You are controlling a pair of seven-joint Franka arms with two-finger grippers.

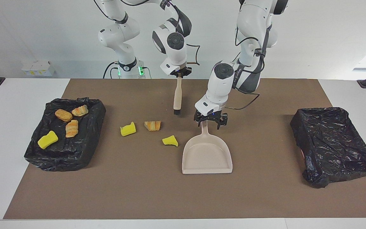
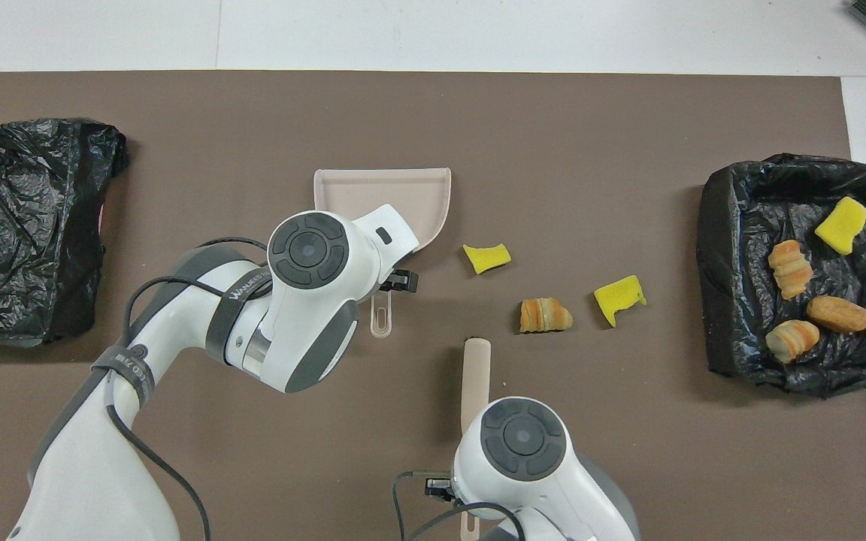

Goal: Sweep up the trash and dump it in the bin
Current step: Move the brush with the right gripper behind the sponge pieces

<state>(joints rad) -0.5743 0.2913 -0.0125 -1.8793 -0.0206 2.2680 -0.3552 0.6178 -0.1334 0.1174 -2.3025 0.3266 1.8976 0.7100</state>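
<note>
Three pieces of trash lie loose on the brown mat: a yellow chunk [image 1: 128,129] [image 2: 619,298], a pastry lump [image 1: 152,125] [image 2: 545,315] and another yellow chunk [image 1: 170,141] [image 2: 487,257]. The beige dustpan [image 1: 207,156] [image 2: 403,195] lies flat beside them. My left gripper [image 1: 209,124] is open, low over the dustpan's handle [image 2: 380,319], a finger on each side. My right gripper [image 1: 179,73] is shut on the beige brush [image 1: 176,95] [image 2: 476,372], which hangs bristles down over the mat near the pastry lump.
A black-lined bin [image 1: 84,152] [image 2: 726,225] at the right arm's end of the table holds several more pieces. A second black-lined bin [image 1: 332,144] [image 2: 27,225] stands at the left arm's end. White table shows around the mat.
</note>
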